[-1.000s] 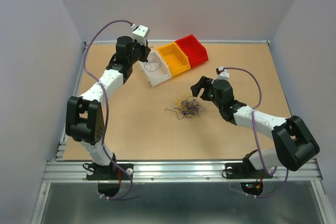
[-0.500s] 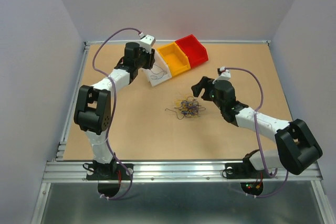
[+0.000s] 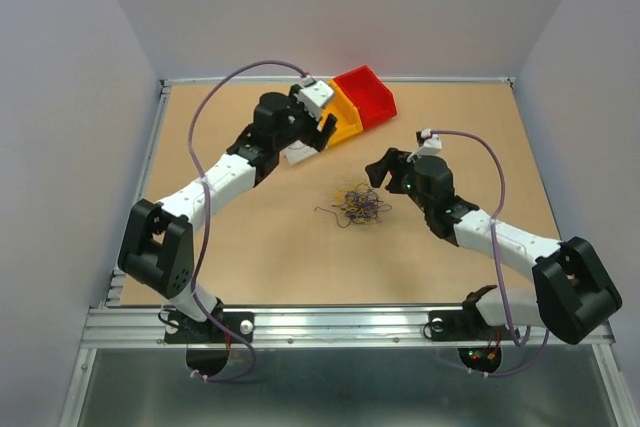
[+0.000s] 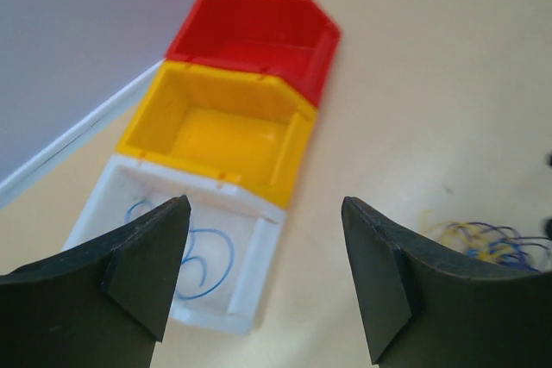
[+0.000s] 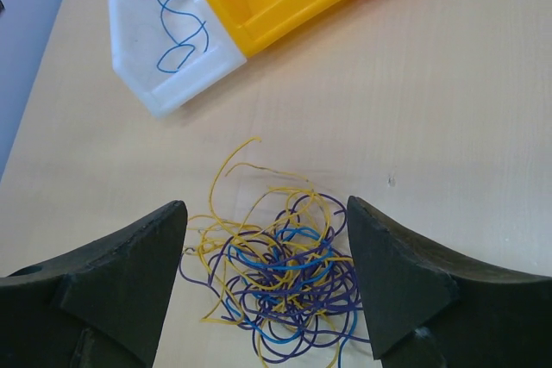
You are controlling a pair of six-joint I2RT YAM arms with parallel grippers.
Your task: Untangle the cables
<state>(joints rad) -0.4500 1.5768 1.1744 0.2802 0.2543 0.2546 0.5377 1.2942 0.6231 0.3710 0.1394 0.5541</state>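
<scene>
A tangle of thin blue, yellow and dark purple cables (image 3: 358,205) lies mid-table, filling the lower middle of the right wrist view (image 5: 285,282) and showing at the right edge of the left wrist view (image 4: 487,243). One blue cable (image 5: 177,19) lies apart from it, curled inside the white bin (image 5: 172,96); it also shows in the left wrist view (image 4: 203,260). My right gripper (image 3: 383,167) hangs open just right of and above the tangle (image 5: 266,213), holding nothing. My left gripper (image 3: 322,129) is open and empty (image 4: 263,239) above the white bin's near corner (image 4: 246,295), hiding most of that bin from above.
A yellow bin (image 3: 347,119) and a red bin (image 3: 367,92) stand in a row with the white one at the back of the table. Both also show in the left wrist view, the yellow bin (image 4: 293,152) and the red bin (image 4: 319,62). Grey walls enclose the table.
My left gripper went from shut to open and swung right, from the white bin's left side to its right end. The right arm barely moved.
</scene>
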